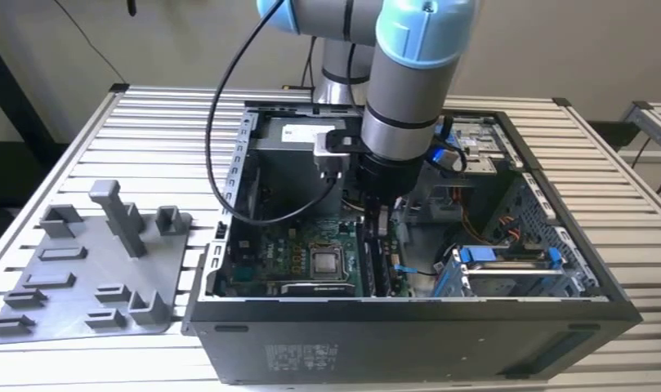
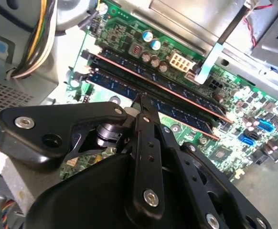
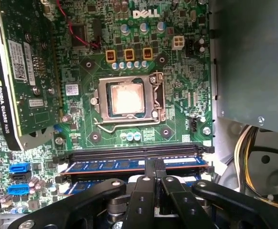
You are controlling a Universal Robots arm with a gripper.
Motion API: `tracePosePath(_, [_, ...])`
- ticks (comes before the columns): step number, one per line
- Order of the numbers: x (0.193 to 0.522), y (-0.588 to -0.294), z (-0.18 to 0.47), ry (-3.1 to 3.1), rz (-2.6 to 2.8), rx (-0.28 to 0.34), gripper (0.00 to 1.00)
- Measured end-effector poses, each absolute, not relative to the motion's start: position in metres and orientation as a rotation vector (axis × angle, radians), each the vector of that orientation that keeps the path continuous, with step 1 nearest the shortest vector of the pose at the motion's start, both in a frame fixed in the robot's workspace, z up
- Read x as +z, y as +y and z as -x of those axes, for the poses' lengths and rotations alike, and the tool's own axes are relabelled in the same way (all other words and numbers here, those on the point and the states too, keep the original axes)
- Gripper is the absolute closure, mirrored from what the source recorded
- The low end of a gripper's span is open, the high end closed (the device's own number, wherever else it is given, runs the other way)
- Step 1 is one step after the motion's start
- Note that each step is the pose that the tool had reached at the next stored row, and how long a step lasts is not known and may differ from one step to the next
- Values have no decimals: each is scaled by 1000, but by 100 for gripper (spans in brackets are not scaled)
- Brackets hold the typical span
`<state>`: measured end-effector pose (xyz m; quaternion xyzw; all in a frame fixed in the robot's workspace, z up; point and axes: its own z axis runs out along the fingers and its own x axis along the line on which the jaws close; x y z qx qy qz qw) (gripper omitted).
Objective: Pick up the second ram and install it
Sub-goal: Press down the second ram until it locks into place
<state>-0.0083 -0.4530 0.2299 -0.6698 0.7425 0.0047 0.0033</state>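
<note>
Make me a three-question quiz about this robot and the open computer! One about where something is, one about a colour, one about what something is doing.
1. Where is the gripper?
A. Over the grey tray
B. Inside the open computer case
C. Off the table

2. What colour is the board under the processor socket?
A. Green
B. Red
C. White

3. How does the gripper stand to the ram in the first wrist view?
A. Far above it, outside the case
B. Carrying it over the tray
C. Its fingertips meet on the ram's top edge, down at the slots

Answers: 1 B, the exterior view shows the arm reaching down into the case. 2 A, the board is green in both wrist views. 3 C, the fingertips come together at the ram's top edge while the ram sits among the black slots.
</note>
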Motion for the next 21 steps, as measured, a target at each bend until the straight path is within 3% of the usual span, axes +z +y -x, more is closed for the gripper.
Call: tracePosePath(21, [217, -461, 8, 2330, 2101, 13, 89])
